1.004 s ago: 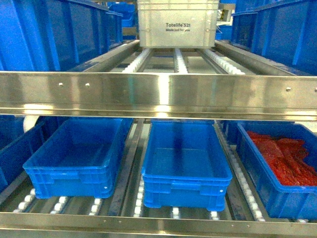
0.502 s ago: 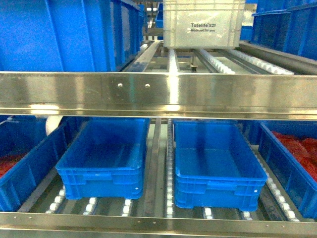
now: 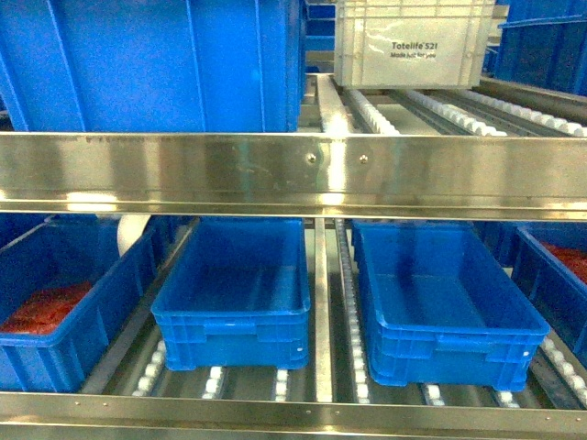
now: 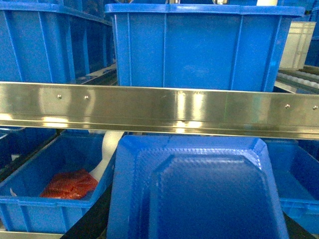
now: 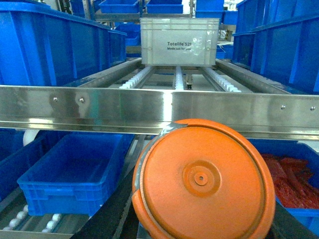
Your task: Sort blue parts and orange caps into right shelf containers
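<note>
The shelf [image 3: 293, 174] is a big shiny metal rack with rows of small white rollers, and its long front rail runs flat from side to side. Two empty blue containers [image 3: 237, 289] sit side by side on the lower level, near the middle, with their long sides running front to back, away from the robot. A blue bin with red stuff [image 3: 55, 307] sits to their left, and another bin with red stuff [image 3: 564, 275] peeks in at the far right. Up top stands a white box [image 3: 413, 41]. The blue part [image 4: 199, 194] fills the bottom of the left wrist view, flat face toward the camera, its long side going up and away. The orange cap [image 5: 204, 181] fills the bottom of the right wrist view, round face to the camera, so it has no long side. Both seem to be held, with the jaws of both grippers apart around them. To do this step well, I think each arm should go under the front rail, stop right over one empty container, and let go low so nothing bounces out.
</note>
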Tool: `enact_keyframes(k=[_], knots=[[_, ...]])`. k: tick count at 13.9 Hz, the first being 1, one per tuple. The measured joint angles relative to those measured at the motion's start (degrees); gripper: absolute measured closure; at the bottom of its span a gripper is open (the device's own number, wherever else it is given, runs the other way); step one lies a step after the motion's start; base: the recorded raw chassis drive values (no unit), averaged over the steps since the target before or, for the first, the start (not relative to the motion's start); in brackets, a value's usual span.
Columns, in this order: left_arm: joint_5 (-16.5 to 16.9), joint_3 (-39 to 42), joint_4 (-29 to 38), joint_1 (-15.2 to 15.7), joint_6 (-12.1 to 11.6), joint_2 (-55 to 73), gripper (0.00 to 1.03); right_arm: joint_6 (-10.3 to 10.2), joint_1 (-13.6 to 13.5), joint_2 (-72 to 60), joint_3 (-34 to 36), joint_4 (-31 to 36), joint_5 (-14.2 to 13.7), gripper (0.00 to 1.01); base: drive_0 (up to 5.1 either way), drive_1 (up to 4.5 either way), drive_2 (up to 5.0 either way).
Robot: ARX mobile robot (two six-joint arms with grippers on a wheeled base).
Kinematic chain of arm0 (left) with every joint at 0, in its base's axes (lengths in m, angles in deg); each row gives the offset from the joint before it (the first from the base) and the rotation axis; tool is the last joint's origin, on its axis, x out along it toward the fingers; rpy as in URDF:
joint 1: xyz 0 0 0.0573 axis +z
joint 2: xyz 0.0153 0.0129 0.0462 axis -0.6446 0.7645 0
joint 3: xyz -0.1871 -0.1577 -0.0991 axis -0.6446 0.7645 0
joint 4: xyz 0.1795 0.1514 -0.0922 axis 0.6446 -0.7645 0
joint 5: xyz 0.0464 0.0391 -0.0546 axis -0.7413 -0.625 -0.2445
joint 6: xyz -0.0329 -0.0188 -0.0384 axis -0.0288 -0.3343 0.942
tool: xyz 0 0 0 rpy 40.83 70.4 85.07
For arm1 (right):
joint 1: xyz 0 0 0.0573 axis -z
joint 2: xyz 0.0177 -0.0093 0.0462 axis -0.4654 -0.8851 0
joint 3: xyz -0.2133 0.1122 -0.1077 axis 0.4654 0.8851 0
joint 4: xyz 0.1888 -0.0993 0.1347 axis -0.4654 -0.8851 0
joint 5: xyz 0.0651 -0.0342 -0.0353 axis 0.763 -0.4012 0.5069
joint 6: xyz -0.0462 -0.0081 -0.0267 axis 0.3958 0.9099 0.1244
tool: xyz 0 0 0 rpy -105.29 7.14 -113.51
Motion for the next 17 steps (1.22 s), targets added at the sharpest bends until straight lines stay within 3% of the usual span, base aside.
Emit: enact_keyframes(k=[17], knots=[[0.13,0.0,-0.11,0.0,0.0,0.0,0.62,0.0,0.0,0.0,0.0,0.11,-0.17,0.58,0.0,0.0,0.0]])
